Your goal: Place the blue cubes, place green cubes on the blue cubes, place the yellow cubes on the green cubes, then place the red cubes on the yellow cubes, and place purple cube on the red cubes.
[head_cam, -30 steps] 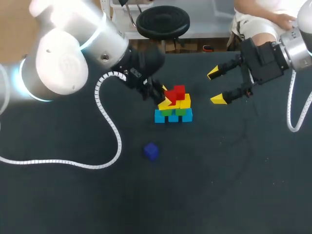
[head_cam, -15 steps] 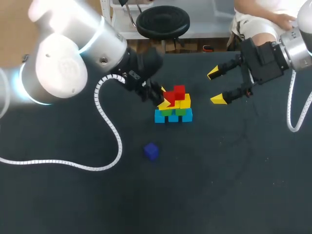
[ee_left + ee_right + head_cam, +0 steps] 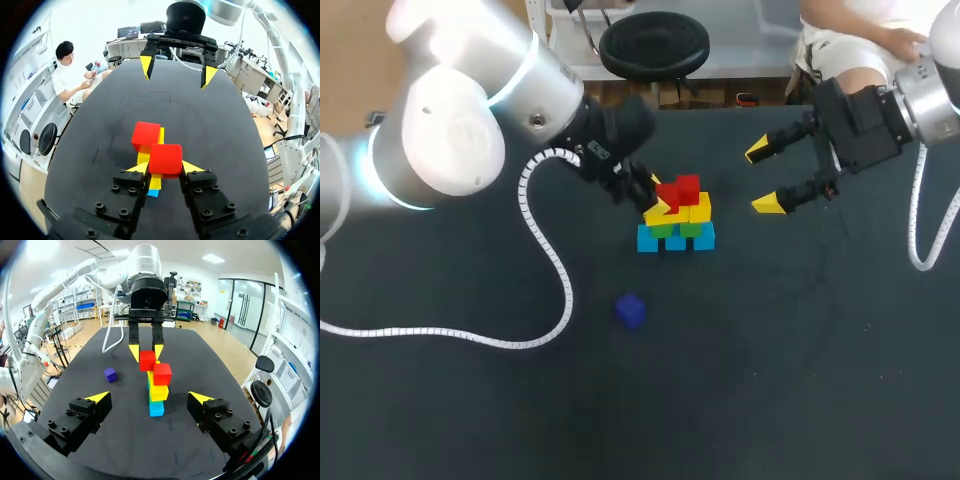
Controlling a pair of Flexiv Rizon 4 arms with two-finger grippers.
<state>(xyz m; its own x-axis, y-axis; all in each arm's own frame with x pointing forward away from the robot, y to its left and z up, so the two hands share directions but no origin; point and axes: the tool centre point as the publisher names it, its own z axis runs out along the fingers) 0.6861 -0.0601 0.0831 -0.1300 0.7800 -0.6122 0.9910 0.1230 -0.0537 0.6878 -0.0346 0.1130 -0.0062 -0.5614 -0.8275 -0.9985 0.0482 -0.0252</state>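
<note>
Black table [image 3: 770, 380] — blue cubes [image 3: 675, 240], purple cube [image 3: 630, 310].

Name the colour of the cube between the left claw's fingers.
Red; this cube shows best in the left wrist view.

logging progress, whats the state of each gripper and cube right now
left gripper: shut on held red cube
held red cube: at the stack's top
other red cube: resting on yellow cubes
right gripper: open, empty
purple cube: loose on table, unstacked

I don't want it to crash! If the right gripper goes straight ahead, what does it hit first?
Probably the cube stack, which is straight ahead of the open right gripper. It would likely hit the near red cube first, though height is hard to judge.
</note>
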